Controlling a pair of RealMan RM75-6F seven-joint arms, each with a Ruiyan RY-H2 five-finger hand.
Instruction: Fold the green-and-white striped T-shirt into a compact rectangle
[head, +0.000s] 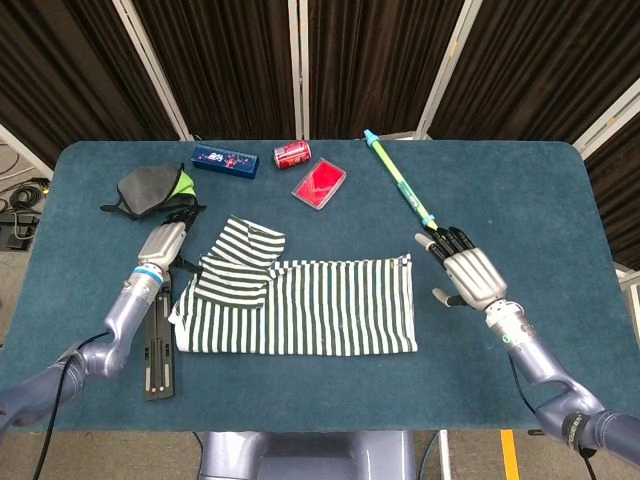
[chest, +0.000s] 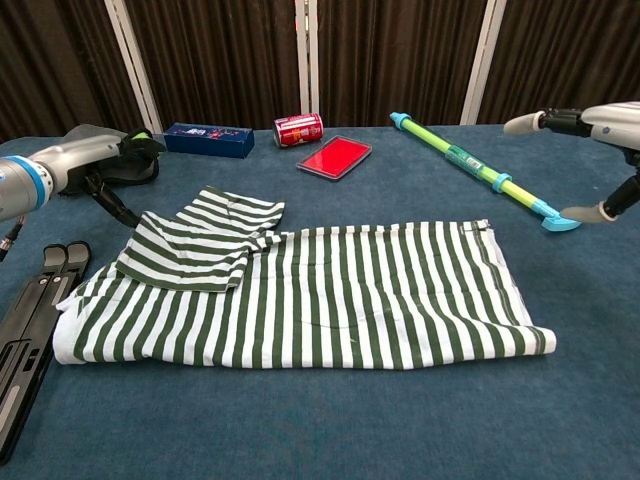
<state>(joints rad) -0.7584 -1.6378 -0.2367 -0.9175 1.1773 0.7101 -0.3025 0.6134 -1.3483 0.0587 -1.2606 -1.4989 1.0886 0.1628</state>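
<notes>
shirt (head: 300, 315) flat on counter (head: 520, 200), one sleeve folded in at its left end | right hand (head: 468, 278) spread, empty, just off hem edge | left hand (head: 165, 240) by sleeve, grip unclear | step: between folds | next, likely: draw both hands back

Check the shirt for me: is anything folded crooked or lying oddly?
Yes. On the shirt, the sleeve flap by the left hand lies askew, its top corner poking past the upper edge. The right hand is clear of it.
</notes>
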